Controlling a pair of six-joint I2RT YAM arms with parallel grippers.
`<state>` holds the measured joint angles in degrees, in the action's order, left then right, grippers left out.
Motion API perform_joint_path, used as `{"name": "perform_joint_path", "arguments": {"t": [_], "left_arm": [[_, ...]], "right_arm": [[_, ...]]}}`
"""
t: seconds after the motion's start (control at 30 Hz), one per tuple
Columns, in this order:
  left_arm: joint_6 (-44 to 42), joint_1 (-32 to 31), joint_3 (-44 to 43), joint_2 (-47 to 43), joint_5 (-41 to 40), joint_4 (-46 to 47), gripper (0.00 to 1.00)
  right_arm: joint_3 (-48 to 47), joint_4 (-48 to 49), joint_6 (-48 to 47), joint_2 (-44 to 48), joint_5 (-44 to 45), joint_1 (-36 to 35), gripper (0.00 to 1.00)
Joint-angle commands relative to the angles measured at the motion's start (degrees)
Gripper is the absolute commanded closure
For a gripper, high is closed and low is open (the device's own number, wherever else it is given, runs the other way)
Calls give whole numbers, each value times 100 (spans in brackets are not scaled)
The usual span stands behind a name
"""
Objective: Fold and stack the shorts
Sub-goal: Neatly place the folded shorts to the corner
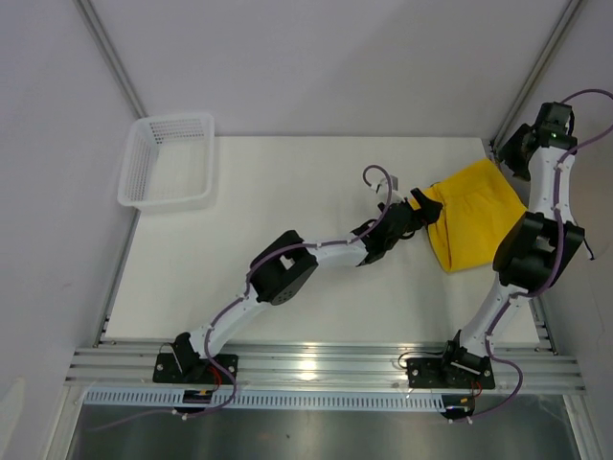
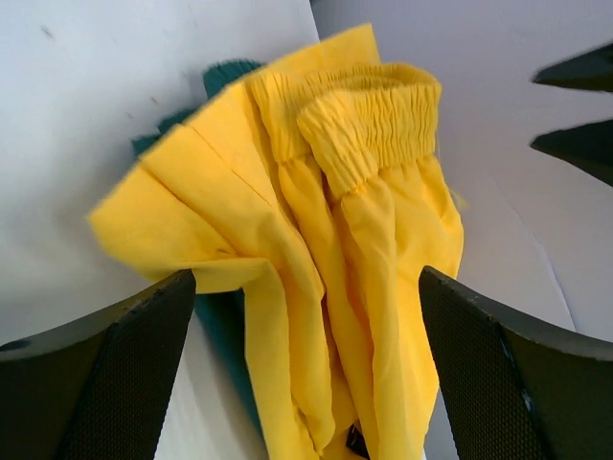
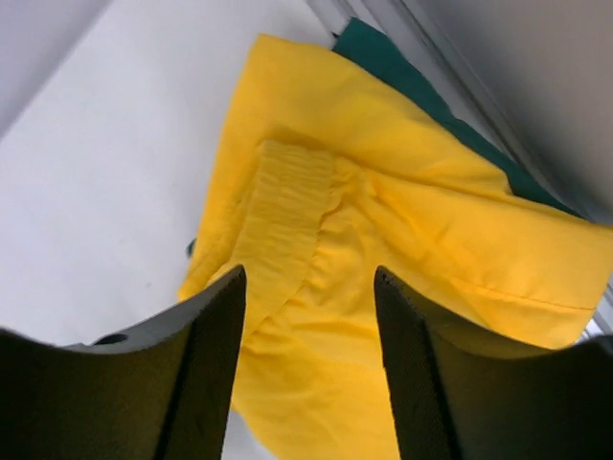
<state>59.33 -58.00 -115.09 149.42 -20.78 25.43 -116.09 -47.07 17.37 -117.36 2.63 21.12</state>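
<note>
Both claws agape, left claw (image 2: 306, 364) and right claw (image 3: 306, 374) empty over yellow shorts (image 1: 474, 216)

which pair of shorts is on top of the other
The yellow shorts lie on top; the teal-green shorts underneath show only as edges peeking out from beneath them.

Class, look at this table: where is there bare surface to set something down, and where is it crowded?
Free: the white table between the mesh basket and the yellow shorts, and the strip in front of the left arm. Crowded: the right edge, where both end effectors flank the yellow shorts lying on the teal shorts.
</note>
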Motion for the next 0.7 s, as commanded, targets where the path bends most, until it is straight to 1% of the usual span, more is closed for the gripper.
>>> {"name": "perform_joint_path", "arguments": {"t": [0.0,0.03,0.07,0.1,0.13,0.17,0.2,0.23,0.27,0.3,0.33,0.37,0.4,0.43,0.47,0.5,0.53,0.57,0.6,0.67], "left_arm": [[-255,122,530,-932,-76,453,1],[-290,157,583,-1028,-32,515,1],[-343,166,662,-1056,29,542,1],[-422,175,715,-1082,99,542,1],[-431,201,872,-1126,135,551,1],[-440,236,987,-1283,170,646,1],[-483,254,1145,-1389,222,952,1],[-510,289,1651,-1668,223,1094,1],[-641,298,1830,-1819,214,1226,1],[-729,315,1971,-1977,232,1393,1],[-826,333,2242,-2135,232,1386,1],[-931,342,2480,-2476,241,1360,1],[-1167,359,2735,-2654,232,1307,1],[-1300,377,2859,-2829,223,1280,1],[-1510,394,3252,-3205,232,1254,1],[-1564,421,3404,-3383,249,1202,1],[-1600,464,3544,-3576,241,1175,1],[-1626,500,3955,-3752,258,1166,1],[-1696,526,4081,-4067,276,1166,1],[-1801,605,4423,-4359,267,1131,1]], "right_arm": [[794,627,117,986,-920,67,43],[1060,925,318,1109,-1384,128,44],[1341,1136,416,1223,-1658,181,45],[1666,1417,521,1477,-2018,234,50],[2269,1942,653,1566,-2682,295,53],[2545,2199,915,1654,-2985,374,55],[2817,2480,1031,1786,-3519,410,59],[3238,2883,1128,1830,-3663,427,61],[3407,3018,1277,1883,-3743,428,67],[3618,3498,1383,2005,-3979,428,69],[3838,3799,1523,2067,-4138,445,72],[4249,4054,1663,2120,-4226,445,77],[4444,4605,1961,2190,-4349,454,80],[4612,4941,2068,2287,-4385,454,82],[4935,5214,2191,2331,-4412,454,83],[5104,5817,2453,2384,-4429,454,83],[5271,6101,2586,2419,-4386,463,83],[5560,6331,2727,2472,-4342,471,82],[5693,6890,2885,2481,-4342,472,83],[5965,7385,3281,2507,-4228,472,83]]}}
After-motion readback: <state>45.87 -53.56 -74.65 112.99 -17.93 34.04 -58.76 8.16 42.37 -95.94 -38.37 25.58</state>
